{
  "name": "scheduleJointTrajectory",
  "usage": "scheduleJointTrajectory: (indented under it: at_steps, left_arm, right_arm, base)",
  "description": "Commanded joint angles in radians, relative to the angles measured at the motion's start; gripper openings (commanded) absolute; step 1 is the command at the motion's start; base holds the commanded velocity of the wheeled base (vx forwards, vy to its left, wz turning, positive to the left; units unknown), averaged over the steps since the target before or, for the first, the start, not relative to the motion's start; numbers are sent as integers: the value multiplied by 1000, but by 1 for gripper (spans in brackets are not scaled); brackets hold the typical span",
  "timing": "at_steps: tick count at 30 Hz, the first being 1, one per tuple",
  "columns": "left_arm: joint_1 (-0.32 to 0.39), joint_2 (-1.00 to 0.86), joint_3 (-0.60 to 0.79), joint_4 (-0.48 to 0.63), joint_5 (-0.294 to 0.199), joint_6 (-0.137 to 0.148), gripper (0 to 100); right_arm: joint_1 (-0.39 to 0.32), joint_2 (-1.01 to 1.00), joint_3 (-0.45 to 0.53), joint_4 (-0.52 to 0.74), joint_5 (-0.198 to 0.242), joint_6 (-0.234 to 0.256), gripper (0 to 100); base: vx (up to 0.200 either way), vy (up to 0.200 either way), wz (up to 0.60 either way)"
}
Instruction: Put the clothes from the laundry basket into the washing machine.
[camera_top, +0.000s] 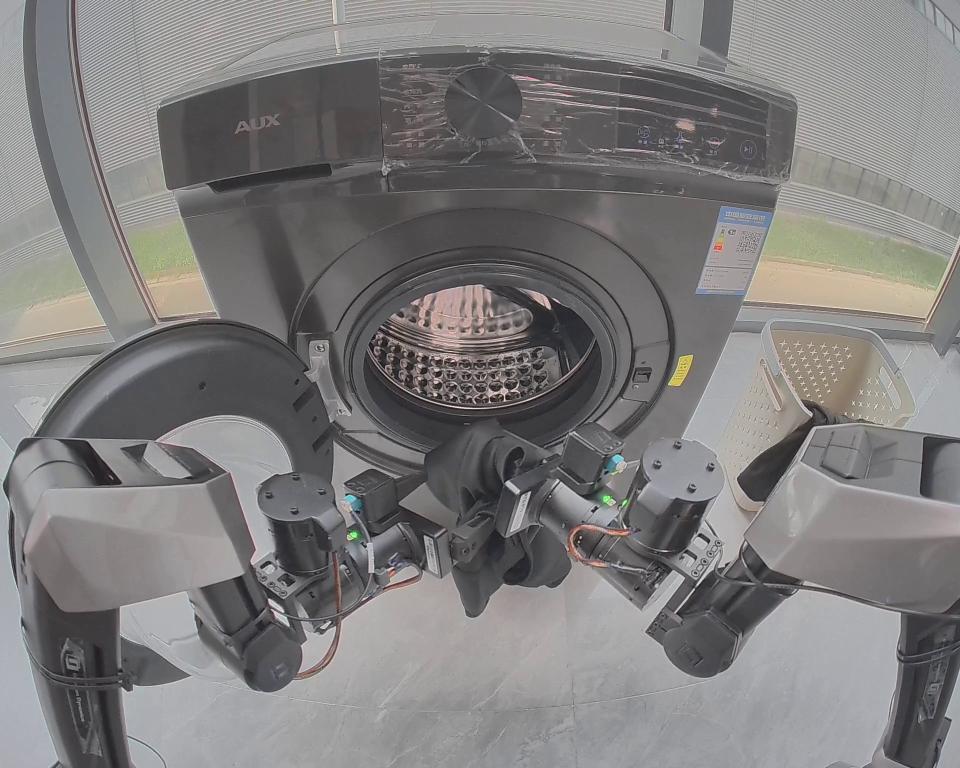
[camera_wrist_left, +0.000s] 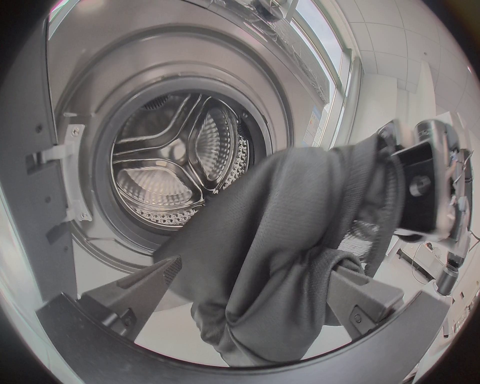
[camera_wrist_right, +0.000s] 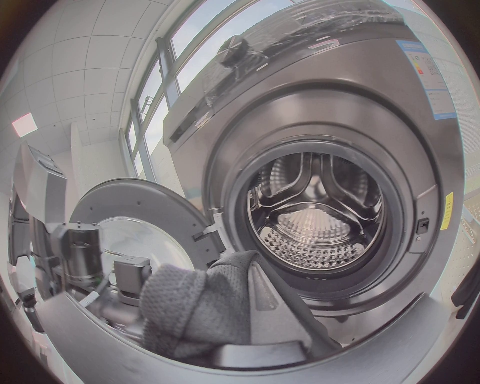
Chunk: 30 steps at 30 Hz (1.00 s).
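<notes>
**At the washer's open mouth: garment held up, not yet inside**

Just in front of the opening, below its lip, a dark garment (camera_top: 495, 520) hangs bunched between the two arms, off the floor. The right fingers (camera_wrist_right: 272, 305) are clamped on it, with cloth wrapped over one of them. The left fingers (camera_wrist_left: 155, 285) are spread apart; the garment sags through the gap and drapes over one of them, so they look released rather than gripping.

The washing machine (camera_top: 480, 200) has its door (camera_top: 180, 390) swung fully open on the robot's left. The drum (camera_top: 470, 350) shows bare metal and no clothes.

The basket (camera_top: 830, 390) stands upright by the machine's right side, and another dark piece of clothing (camera_top: 785, 455) spills from its mouth.

Progress, judged: early to middle. One item is lifted and brought to the door, but nothing is loaded yet. Still to do: push this garment over the lip into the drum, let go, and fetch at least the piece in the basket. Whether more lies deeper in the basket cannot be told.
</notes>
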Motion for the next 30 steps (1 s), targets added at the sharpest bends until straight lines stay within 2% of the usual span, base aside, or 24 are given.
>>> scheduleJointTrajectory:
  at_steps: [1,8,14,21,22,25,28,30]
  left_arm:
    - [-12,83,-61,-1,-2,-2,100]
    - [-5,166,-161,1,2,0,100]
    - [21,233,-224,1,9,32,100]
    - [23,253,-250,-1,12,33,100]
    - [23,253,-253,-1,13,33,0]
    - [23,253,-265,-1,27,33,0]
    - [49,240,-290,-2,72,23,0]
    - [61,221,-288,-2,73,21,0]
  right_arm:
    - [48,-14,15,0,1,0,0]
    - [80,-22,32,-3,-4,11,0]
    - [83,-43,72,-5,-7,17,0]
    - [83,-63,92,-5,-8,23,0]
    - [82,-63,95,-5,-8,23,0]
    - [73,-63,107,-5,-11,24,0]
    - [39,-65,150,1,-42,29,0]
    - [22,-63,178,3,-47,31,0]
  base:
    - [0,0,0]
    - [0,0,0]
    - [0,0,0]
    - [0,0,0]
    - [0,0,0]
    - [0,0,0]
    - [0,0,0]
    - [0,0,0]
